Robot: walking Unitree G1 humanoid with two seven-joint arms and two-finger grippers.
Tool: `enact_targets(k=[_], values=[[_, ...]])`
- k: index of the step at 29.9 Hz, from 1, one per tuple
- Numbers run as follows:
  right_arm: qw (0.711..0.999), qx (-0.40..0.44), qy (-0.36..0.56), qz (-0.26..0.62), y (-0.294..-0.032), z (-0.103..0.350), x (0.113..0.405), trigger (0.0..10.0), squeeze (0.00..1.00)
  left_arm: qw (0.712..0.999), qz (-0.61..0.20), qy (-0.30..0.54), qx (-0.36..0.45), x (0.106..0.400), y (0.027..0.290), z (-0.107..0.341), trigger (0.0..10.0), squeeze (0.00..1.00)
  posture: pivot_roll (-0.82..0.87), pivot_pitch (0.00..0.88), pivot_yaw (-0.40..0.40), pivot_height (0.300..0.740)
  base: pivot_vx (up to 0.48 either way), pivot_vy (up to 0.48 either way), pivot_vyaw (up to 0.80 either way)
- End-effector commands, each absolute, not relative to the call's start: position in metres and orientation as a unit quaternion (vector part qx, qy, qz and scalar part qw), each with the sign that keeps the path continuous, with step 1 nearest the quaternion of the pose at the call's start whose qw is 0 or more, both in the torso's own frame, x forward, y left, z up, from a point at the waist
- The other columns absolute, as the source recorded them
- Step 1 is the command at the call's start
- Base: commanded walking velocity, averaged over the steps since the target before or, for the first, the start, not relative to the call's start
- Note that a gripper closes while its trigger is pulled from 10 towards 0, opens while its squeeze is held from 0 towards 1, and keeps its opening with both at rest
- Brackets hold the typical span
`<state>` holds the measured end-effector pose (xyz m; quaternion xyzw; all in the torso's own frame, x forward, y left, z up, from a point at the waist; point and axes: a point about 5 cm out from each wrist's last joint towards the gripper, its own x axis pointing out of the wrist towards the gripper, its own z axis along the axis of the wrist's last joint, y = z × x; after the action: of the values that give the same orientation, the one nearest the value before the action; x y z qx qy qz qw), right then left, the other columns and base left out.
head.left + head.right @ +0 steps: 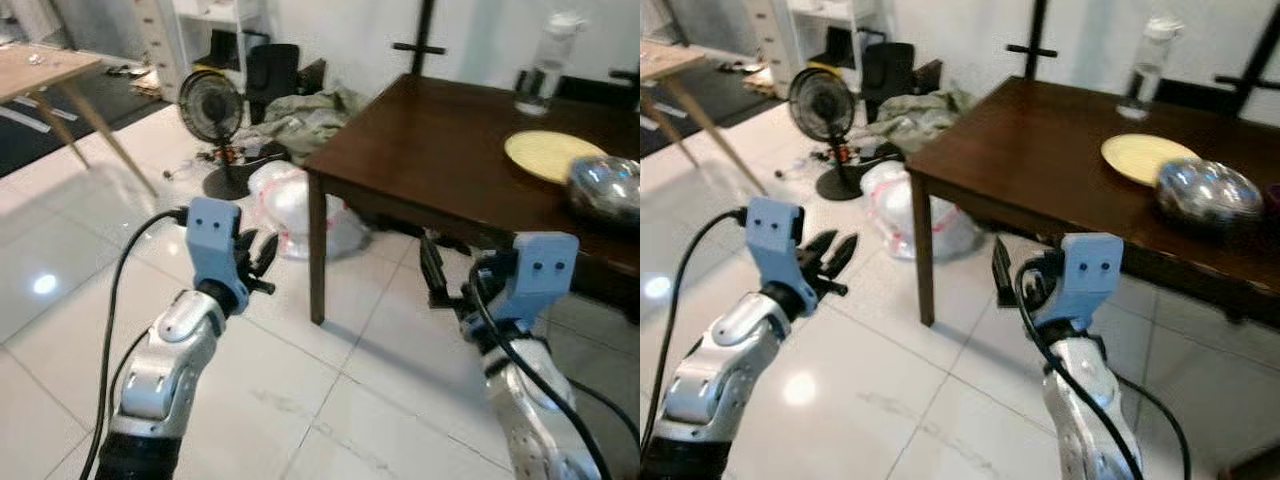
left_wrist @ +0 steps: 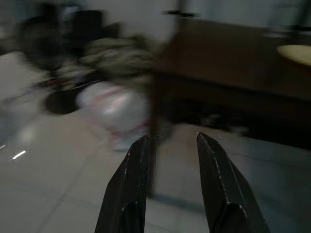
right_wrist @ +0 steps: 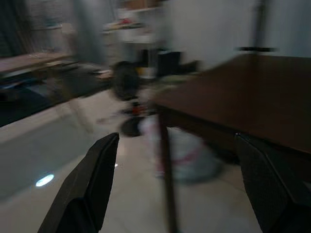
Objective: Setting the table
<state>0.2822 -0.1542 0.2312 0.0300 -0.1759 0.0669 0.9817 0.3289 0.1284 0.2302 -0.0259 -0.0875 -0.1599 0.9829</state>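
Note:
A dark brown table (image 1: pixel 430 150) stands ahead on the right, its top a little below the level of my wrist cameras. On it lie a round yellow plate (image 1: pixel 550 152), a shiny metal bowl (image 1: pixel 605 185) just in front of the plate, and a clear water bottle (image 1: pixel 540 65) at the far edge. My left gripper (image 1: pixel 257 243) hangs over the floor left of the table's near leg (image 1: pixel 317 250), open and holding nothing. My right gripper (image 1: pixel 445 272) is in front of the table's front edge, open and holding nothing. Both wrist views are blurred; the right fingers (image 3: pixel 97 170) stand wide apart.
A black floor fan (image 1: pixel 212 105), a white plastic bag (image 1: pixel 290 205) and a heap of cloth (image 1: pixel 300 115) lie left of the table. A light wooden table (image 1: pixel 40 70) stands at the far left. Glossy white tiles (image 1: pixel 300 400) cover the floor below my arms.

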Motion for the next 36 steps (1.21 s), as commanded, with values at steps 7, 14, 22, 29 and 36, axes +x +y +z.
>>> enact_targets(k=[7,14,22,29,36], values=[[0.981,0.024,-0.172,0.085,-0.151,0.228,0.279,10.0,0.0,0.988,-0.132,-0.073,-0.019,0.328,0.131,0.218,10.0,0.0,-0.04,0.115,0.076,0.74,0.0,0.0,0.8],[0.981,0.023,-0.172,0.091,-0.149,0.228,0.279,10.0,0.0,0.99,-0.121,-0.077,-0.015,0.328,0.129,0.216,10.0,0.0,-0.04,0.116,0.074,0.74,0.0,0.0,0.8],[0.981,0.023,-0.172,0.091,-0.149,0.229,0.279,10.0,0.0,0.991,-0.108,-0.082,-0.015,0.33,0.131,0.219,10.0,0.0,-0.04,0.115,0.072,0.74,0.0,0.0,0.8],[0.981,0.034,-0.178,0.075,-0.152,0.231,0.281,10.0,0.0,0.994,-0.06,-0.094,-0.012,0.336,0.139,0.221,10.0,0.0,-0.04,0.115,0.072,0.74,0.202,0.0,0.44],[0.98,0.035,-0.176,0.085,-0.15,0.23,0.279,10.0,0.0,0.994,-0.054,-0.096,-0.012,0.338,0.141,0.222,10.0,0.0,-0.04,0.114,0.072,0.74,0.472,0.0,0.0]])
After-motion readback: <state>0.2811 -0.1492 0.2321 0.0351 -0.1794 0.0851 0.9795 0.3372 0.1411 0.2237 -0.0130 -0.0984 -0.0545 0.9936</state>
